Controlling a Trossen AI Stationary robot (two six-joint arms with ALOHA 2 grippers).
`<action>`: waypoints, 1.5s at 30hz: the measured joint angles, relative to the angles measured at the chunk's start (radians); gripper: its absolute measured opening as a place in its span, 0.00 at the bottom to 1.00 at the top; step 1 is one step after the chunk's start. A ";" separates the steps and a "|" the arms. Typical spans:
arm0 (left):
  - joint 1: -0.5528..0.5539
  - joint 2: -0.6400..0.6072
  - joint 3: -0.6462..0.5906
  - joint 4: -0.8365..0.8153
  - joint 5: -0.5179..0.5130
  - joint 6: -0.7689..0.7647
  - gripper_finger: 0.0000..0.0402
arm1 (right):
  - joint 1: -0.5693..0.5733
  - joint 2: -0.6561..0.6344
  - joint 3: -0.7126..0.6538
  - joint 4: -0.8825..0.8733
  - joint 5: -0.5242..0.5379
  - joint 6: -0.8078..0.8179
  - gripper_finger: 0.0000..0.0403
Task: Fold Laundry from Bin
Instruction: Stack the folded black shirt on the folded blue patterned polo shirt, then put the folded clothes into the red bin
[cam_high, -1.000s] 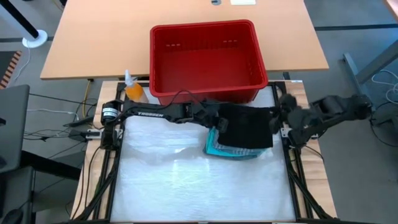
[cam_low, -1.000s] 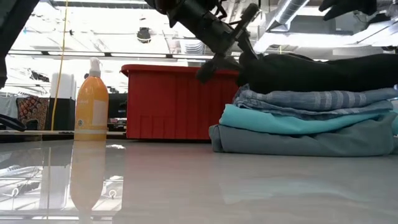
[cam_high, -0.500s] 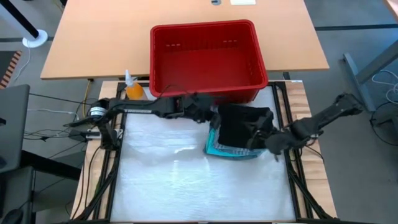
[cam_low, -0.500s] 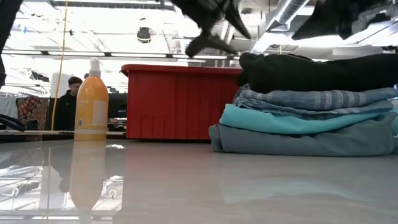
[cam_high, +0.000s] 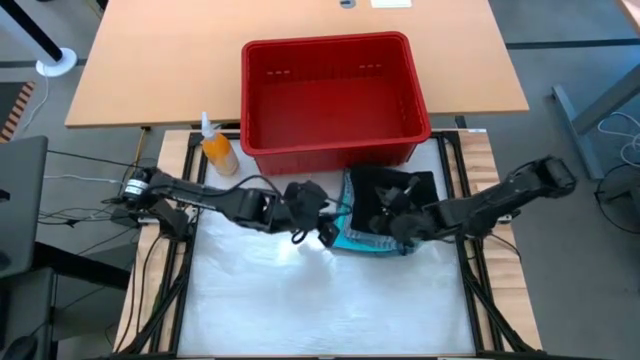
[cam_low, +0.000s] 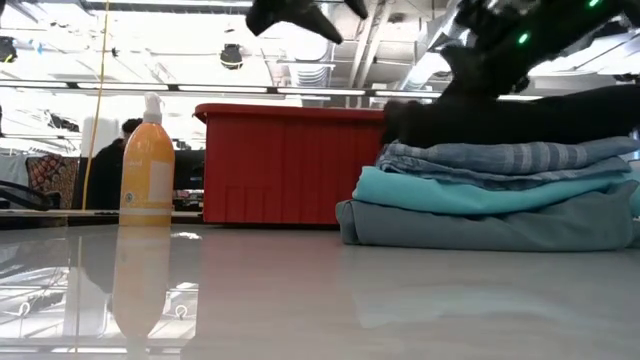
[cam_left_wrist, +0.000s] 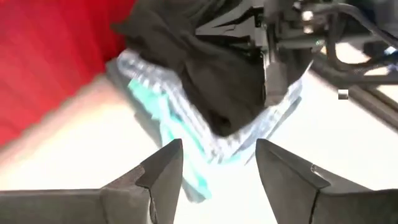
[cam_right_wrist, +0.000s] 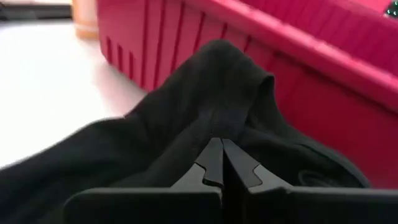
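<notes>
My right arm reaches in low across the worktop (cam_high: 300, 310), its right tool (cam_high: 393, 222) pressed down on the black garment (cam_high: 395, 200) with the two fingers drawn fully together; whether any cloth is caught between them I cannot tell. My left arm lies stretched along the worktop, and my left tool (cam_high: 312, 222) hangs just short of the stack with its fingers (cam_left_wrist: 163, 167) spread apart and nothing between them.

The laundry is one stack of four folded garments, directly ahead of my left tool and under my right one. The low view shows all four layers: the grey-green garment (cam_low: 480, 228) at the bottom, the turquoise garment (cam_low: 450, 192) on it, the striped shirt (cam_low: 500, 160) next, the black one on top. From above, little but the black one, a striped edge and a turquoise edge shows.

The one red bin (cam_high: 330, 95) stands just beyond both tools, behind the stack. A single orange bottle (cam_high: 215, 145) stands beside the bin, off to the outer side of my left arm.
</notes>
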 joint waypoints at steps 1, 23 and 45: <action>-0.012 0.000 0.000 -0.025 -0.012 -0.018 0.47 | -0.012 0.021 0.000 0.003 -0.023 0.000 0.04; -0.165 -0.007 0.000 -0.077 -0.160 -0.050 0.47 | 0.043 -0.246 0.095 -0.561 0.135 0.390 0.04; -0.199 -0.007 0.000 -0.101 -0.089 -0.141 0.47 | -0.041 -0.254 -0.062 -0.331 0.222 0.298 0.04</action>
